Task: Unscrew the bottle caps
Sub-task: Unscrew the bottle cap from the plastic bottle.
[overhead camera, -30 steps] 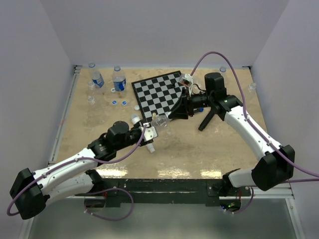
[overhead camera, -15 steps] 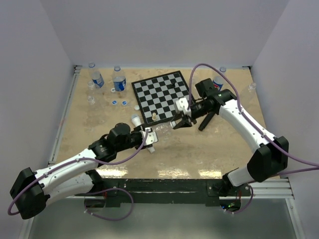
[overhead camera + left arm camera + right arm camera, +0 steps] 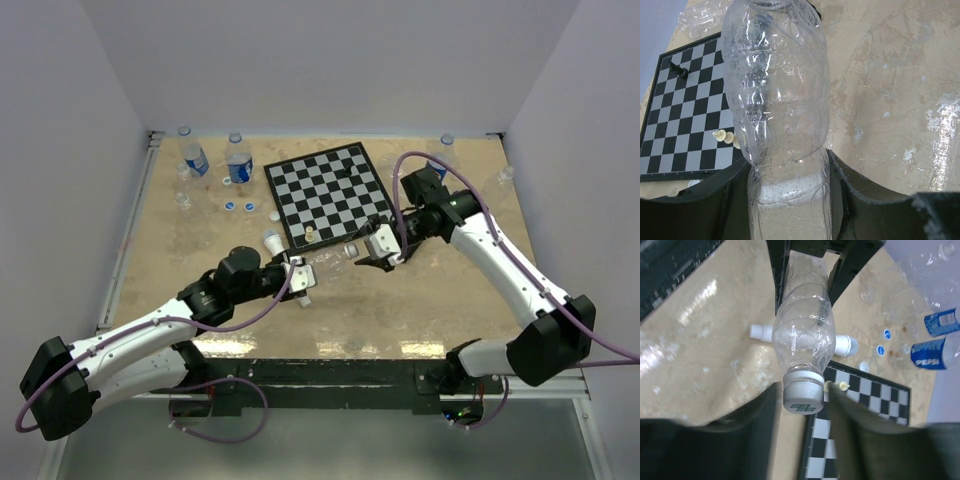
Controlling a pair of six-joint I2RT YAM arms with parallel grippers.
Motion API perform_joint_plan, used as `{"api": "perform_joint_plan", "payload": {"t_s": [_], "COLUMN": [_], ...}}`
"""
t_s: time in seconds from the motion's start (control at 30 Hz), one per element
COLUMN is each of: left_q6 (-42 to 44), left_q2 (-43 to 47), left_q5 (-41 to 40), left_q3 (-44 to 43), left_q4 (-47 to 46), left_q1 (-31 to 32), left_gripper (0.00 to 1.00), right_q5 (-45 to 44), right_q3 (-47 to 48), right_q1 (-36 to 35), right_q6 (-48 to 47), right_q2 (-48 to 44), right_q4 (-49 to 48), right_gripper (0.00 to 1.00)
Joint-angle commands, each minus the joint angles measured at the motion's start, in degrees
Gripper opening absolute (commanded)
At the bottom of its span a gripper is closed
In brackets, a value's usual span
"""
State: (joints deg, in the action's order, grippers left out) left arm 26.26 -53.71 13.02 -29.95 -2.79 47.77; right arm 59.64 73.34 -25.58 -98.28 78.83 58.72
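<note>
PEPSI is showing in white on the blue label of a clear plastic bottle [image 3: 935, 354] just beside the black-and-white chessboard [image 3: 865, 400]; green print on the white screw cap [image 3: 802, 396] is blurring past reading.

— What shuts the place in?

— Plain, pale lilac-grey walls: the back wall [image 3: 330, 60] at 12 o'clock, the left wall [image 3: 50, 150] at 9 and the right wall [image 3: 600, 120] at 3.

— And underneath?

— A beige, marbled worktop [image 3: 400, 310]. A metal rail [image 3: 125, 240] runs along its 9 o'clock edge and a black beam [image 3: 330, 372] along 6 o'clock. Light glints off it in a white glare patch [image 3: 420, 348] near 6.
</note>
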Motion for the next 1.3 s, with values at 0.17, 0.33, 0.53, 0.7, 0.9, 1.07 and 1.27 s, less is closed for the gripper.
{"api": "perform_joint_plan", "payload": {"t_s": [0.17, 0.33, 0.53, 0.7, 0.9, 1.07, 1.27], "left_q6": [-0.86, -0.95, -0.95, -0.95, -0.95, -1.04, -1.04], "left_q2": [0.89, 1.15, 1.42, 1.51, 1.68, 1.68, 1.94], "left_q5": [3.16, 3.07, 3.07, 2.98, 2.81, 2.72, 2.54], "left_q3": [-1.16, -1.25, -1.33, -1.33, -1.25, -1.33, -1.25], "left_q4": [-4.33, -4.24, -4.16, -4.16, -4.07, -4.16, -4.07], "left_q1": [0.13, 0.22, 0.13, 0.13, 0.13, 0.13, 0.13], "left_gripper": [0.09, 0.09, 0.08, 0.09, 0.08, 0.08, 0.08], "right_q5": [1.71, -2.23, -14.97, -13.93, -11.91, -10.51, -8.75], "right_q3": [3.21, -0.99, -5.22, -7.60, -7.77, -7.77, -7.95], "right_q1": [0.01, 0.27, 0.53, 0.53, 0.53, 0.53, 0.53], "right_q6": [37.78, 65.43, 89.83, 91.25, 91.07, 89.23, 86.77], "right_q2": [-5.08, -9.03, -11.59, -11.15, -9.75, -8.69, -8.16], "right_q4": [-9.32, -21.25, -31.02, -31.56, -30.86, -28.49, -26.46], "right_gripper": [0.78, 0.78, 0.80, 0.78, 0.76, 0.71, 0.66]}}
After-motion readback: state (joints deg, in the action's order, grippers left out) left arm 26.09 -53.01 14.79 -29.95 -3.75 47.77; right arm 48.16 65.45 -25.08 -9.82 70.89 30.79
